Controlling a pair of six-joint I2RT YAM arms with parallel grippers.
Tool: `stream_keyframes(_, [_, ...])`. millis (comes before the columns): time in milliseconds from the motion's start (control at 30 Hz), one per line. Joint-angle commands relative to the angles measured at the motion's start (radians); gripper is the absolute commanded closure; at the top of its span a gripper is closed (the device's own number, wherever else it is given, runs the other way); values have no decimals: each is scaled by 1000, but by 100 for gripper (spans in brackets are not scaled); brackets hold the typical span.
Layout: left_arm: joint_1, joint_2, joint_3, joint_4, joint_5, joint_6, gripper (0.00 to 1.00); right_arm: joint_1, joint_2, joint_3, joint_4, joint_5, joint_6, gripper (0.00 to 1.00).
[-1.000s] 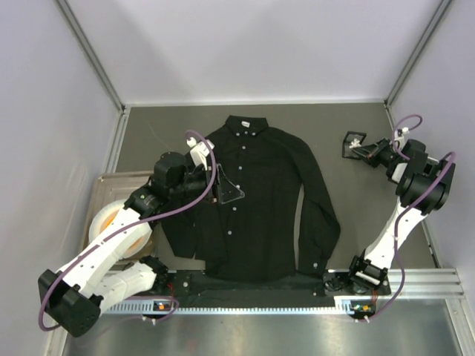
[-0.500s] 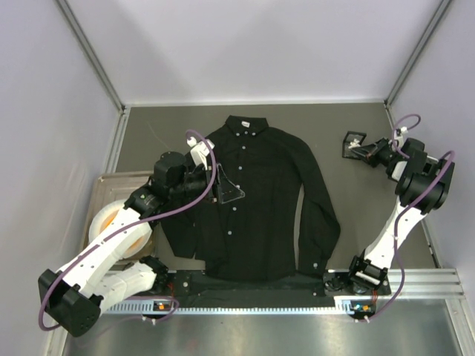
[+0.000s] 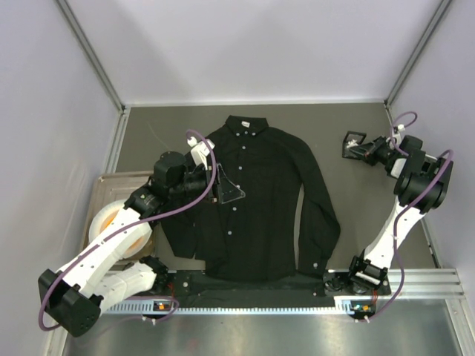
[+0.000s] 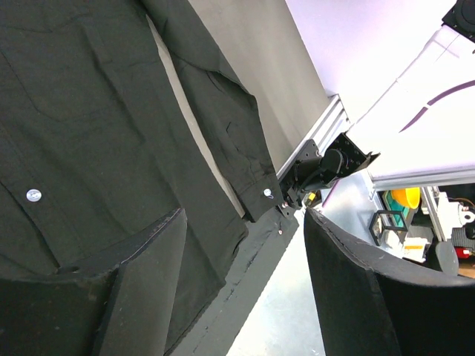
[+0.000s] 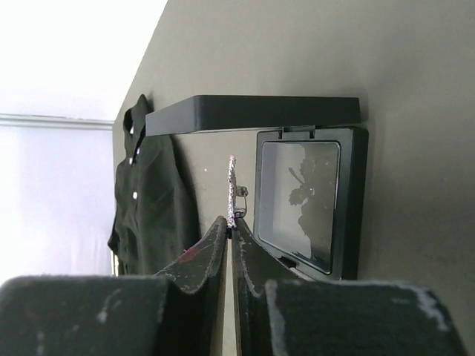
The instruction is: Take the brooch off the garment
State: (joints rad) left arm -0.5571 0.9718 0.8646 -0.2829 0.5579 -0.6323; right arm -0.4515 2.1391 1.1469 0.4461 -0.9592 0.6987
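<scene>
At the near edge, both arm bases sit on a metal rail. Just beyond it the garment lies flat and face up on the dark table, collar toward the far wall.

The left arm reaches in across the garment's left side. The left gripper hovers over the chest with its fingers spread wide apart and nothing between them. In the left wrist view a buttoned cuff lies below, with nothing blocking it.

On the left side of the table, a shallow tray holds a white round thing with orange inside, partly hidden by the left arm.

Far right, well apart from the garment, a small black box stands open with its lid raised. Its clear inner pane shows a dark jagged shape — whether reflection or contents cannot be told.

The brooch is off the garment. It is seen edge-on, pinched in the right gripper, whose fingers are pressed together on it just beside the box's open face.

Against half a second ago, the right gripper has edged slightly toward the far wall — the left arm and garment have not moved.
</scene>
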Motion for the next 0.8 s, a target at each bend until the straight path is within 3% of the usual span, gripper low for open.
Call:
stream_keyframes(0, [-1, -1, 34, 59, 13, 0, 31, 11, 18, 40, -4, 13, -25, 95])
stream_keyframes(767, [-1, -4, 34, 59, 17, 0, 31, 30, 2, 57, -86, 66, -80, 87])
